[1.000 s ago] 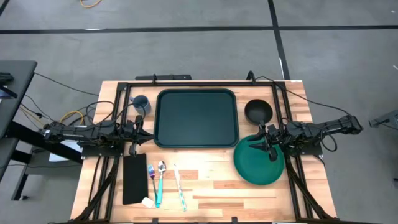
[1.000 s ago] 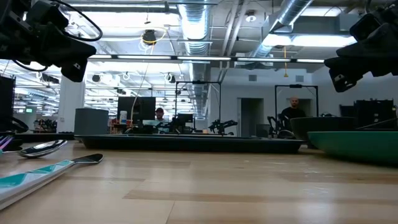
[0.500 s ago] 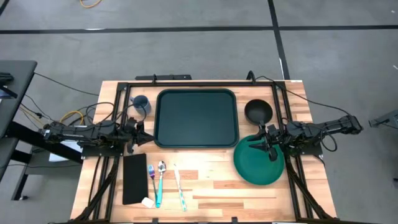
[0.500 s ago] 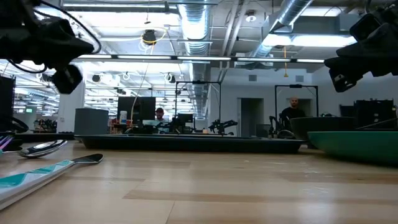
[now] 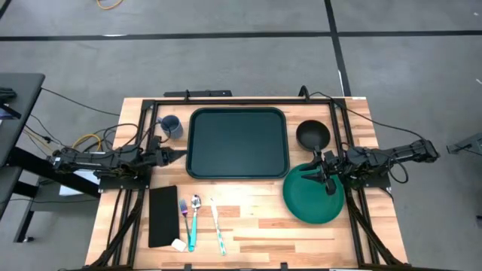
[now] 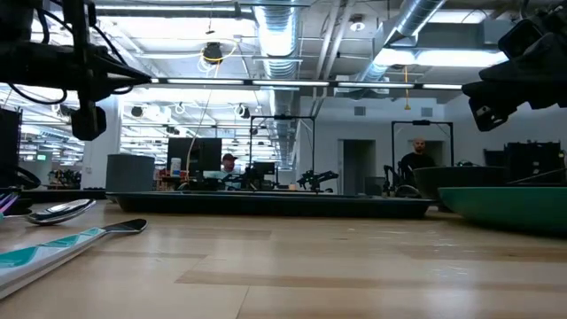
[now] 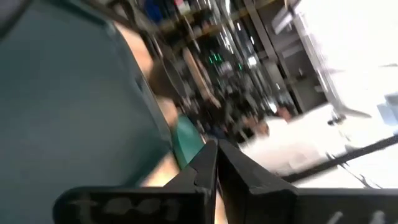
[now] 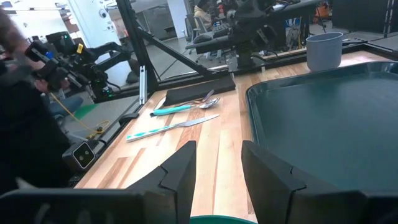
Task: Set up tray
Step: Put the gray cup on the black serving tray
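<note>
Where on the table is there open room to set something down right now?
The tray is bare inside. Bare wood runs along the near edge between the knife and the plate. The near left is crowded with the black rectangle, fork and spoon. The left gripper sits at the tray's left rim, the right gripper over the plate.

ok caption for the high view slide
Empty large dark green plastic tray at centre, left tool at its edge, right tool over the round green plate.

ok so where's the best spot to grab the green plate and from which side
Probably the plate's raised rim on its right edge, approached from above by the right gripper, which hovers open over it. The plate lies flat on the table, so only the rim offers the fingers a lip; the bowl crowds the far side.
</note>
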Robot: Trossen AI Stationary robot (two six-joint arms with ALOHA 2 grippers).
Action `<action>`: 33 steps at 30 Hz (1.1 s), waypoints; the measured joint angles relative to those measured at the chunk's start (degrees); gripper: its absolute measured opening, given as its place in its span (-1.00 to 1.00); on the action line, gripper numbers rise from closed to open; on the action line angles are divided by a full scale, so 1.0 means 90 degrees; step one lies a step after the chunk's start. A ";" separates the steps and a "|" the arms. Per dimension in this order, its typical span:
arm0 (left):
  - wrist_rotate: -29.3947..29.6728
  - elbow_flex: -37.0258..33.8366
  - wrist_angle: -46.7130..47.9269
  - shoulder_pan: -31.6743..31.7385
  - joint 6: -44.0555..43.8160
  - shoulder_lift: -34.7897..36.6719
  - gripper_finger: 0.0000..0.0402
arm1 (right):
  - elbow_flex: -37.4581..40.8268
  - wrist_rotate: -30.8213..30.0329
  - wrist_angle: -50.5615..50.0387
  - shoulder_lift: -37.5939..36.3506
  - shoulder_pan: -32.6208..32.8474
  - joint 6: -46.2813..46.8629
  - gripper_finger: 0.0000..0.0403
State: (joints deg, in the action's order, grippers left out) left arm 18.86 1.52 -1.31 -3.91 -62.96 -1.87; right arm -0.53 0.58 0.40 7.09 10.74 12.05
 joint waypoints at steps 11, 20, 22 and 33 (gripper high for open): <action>0.1317 -0.0005 -0.0198 0.0001 -0.0122 0.0000 -1.00 | 0.0002 0.0001 -0.0002 0.0002 -0.0001 0.0000 -0.40; 0.1076 0.0594 -0.2617 0.0011 0.3379 -0.0067 -1.00 | 0.0002 0.0000 -0.0002 0.0002 -0.0002 0.0000 -0.40; 0.1114 0.1246 -0.1691 0.0011 0.4050 -0.0205 -1.00 | 0.0002 0.0000 0.0000 0.0002 -0.0001 0.0000 -0.40; 0.1777 0.4948 0.5188 0.0205 0.3876 -0.3894 -1.00 | 0.0002 0.0000 -0.0001 0.0001 0.0000 0.0000 -0.40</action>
State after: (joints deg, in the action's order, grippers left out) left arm 34.86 46.05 45.39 -2.06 -28.08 -36.91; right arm -0.51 0.58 0.39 7.10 10.74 12.05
